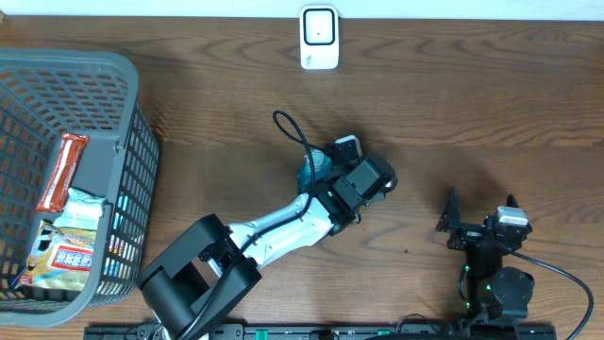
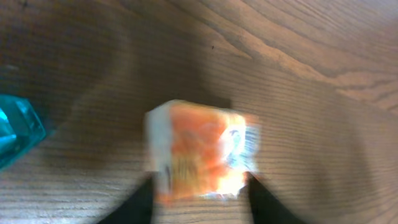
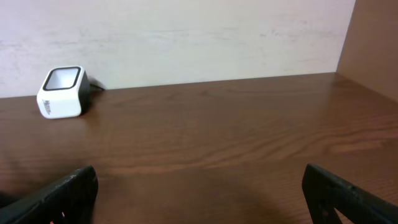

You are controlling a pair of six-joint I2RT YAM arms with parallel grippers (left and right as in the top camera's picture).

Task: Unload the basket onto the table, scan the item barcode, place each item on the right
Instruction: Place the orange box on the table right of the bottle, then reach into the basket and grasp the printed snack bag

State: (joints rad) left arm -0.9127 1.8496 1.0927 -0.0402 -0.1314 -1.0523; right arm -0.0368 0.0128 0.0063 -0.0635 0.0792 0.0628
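An orange and white snack packet [image 2: 202, 149] shows blurred over the wood in the left wrist view. My left gripper [image 2: 199, 196] is just opening around it, its dark fingers [image 2: 140, 202] spread at the packet's two sides; contact is too blurred to judge. From overhead the left gripper [image 1: 357, 162] is at mid table, with a white bit of the packet [image 1: 347, 144] at its tip. The white barcode scanner [image 1: 319, 38] stands at the far edge, also seen from the right wrist [image 3: 61, 92]. My right gripper [image 3: 199, 193] is open and empty at the near right [image 1: 479, 215].
A teal object [image 2: 15, 127] lies on the table just left of the packet, under the left arm [image 1: 311, 172] from overhead. A grey mesh basket [image 1: 123, 142] with several snack packs stands at the left edge. A black cable [image 1: 293, 127] loops by the left wrist.
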